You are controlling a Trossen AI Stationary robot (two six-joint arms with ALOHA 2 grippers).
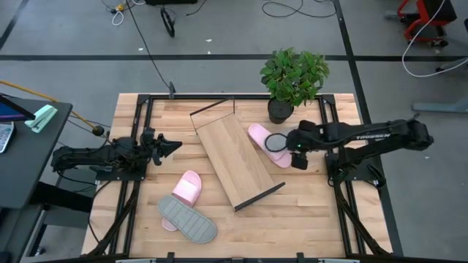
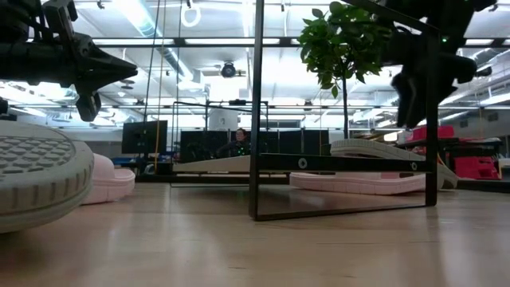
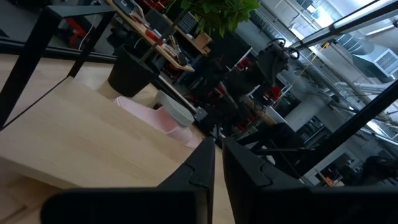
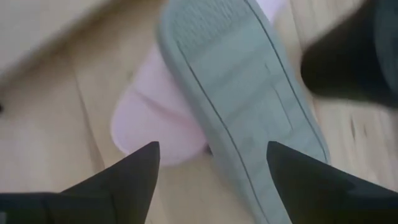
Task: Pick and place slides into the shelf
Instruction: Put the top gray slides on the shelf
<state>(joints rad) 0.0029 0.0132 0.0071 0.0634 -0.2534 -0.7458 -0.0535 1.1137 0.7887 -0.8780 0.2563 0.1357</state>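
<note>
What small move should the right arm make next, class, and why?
Probably lower the right pincer and close it on the grey slide. Its jaws stand open directly above that slide, which lies sole up on a pink slide beside the shelf, and the shelf board is bare.

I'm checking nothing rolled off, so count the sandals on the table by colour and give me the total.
Grey slides: 2, one sole-up at the front left, one lying on a pink one beside the shelf.
Pink slides: 2.
Total: 4.
</note>
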